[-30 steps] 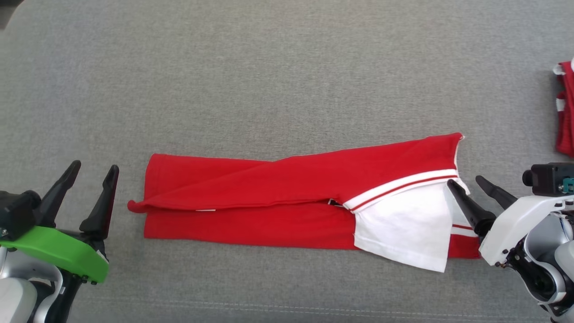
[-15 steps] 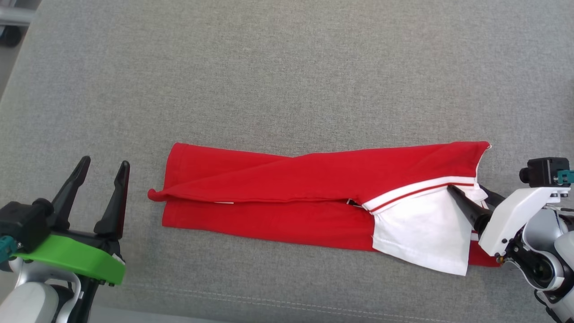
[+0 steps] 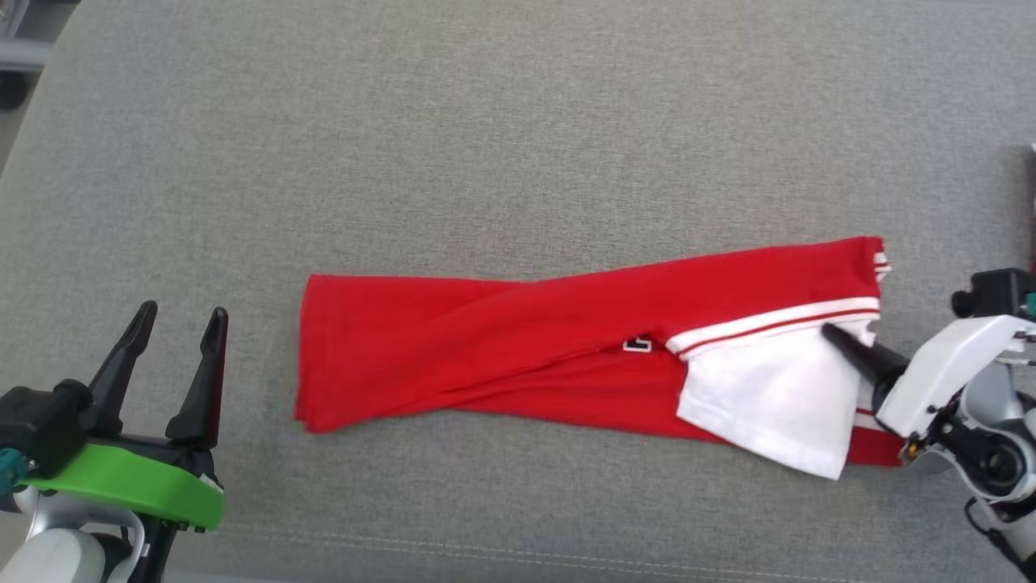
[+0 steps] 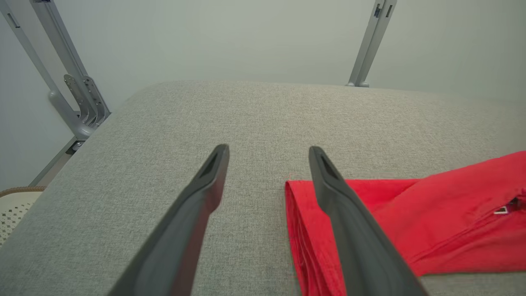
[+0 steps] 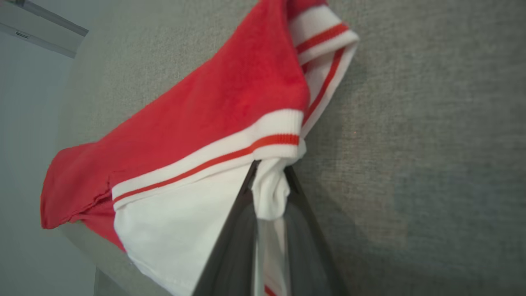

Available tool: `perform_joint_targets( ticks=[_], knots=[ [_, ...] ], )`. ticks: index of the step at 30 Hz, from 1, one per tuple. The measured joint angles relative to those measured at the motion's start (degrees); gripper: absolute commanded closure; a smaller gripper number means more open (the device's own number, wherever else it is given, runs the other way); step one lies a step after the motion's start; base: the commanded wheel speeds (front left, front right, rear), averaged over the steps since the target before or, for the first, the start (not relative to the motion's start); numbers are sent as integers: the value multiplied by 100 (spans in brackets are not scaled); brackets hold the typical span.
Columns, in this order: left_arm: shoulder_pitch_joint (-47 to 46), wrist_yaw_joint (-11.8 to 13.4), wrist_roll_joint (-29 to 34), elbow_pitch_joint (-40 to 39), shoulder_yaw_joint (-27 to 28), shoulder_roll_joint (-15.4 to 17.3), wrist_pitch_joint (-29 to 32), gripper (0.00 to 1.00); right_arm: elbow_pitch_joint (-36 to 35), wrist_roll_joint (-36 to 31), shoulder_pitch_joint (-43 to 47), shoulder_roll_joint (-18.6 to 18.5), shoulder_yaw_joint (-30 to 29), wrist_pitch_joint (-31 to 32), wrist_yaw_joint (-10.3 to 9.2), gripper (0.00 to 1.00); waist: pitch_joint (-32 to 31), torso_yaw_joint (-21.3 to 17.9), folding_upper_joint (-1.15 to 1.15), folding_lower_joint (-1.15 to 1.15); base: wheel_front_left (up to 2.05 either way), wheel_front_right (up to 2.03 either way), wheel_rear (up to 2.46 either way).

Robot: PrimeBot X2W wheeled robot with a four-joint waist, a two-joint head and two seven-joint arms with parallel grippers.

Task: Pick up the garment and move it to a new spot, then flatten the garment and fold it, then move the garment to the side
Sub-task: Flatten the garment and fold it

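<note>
One red garment (image 3: 526, 348) (white panel and striped trim at its right end) lies folded into a long strip across the middle of the grey cushion (image 3: 518, 138). The right gripper (image 3: 834, 332) is pinched tight on a bunch of that white cloth. The left gripper (image 3: 184, 309) hangs near the strip's left end, fingers spread wide, holding nothing.

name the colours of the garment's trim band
White knit band with a thin red stripe; right wrist view.
</note>
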Motion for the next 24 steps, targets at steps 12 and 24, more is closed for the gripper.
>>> perform_joint_targets(
  ticks=[12,24],
  knots=[
    [135,45,9,-147,151,9,0,0,263,723,356,-1053,-737,773,-136,100,-24,-365,0,0,0,0,0],
    [124,48,18,-279,86,18,85,0,-1303,1486,240,-1426,-956,1564,129,100,44,-532,0,0,0,0,0]
  ],
)
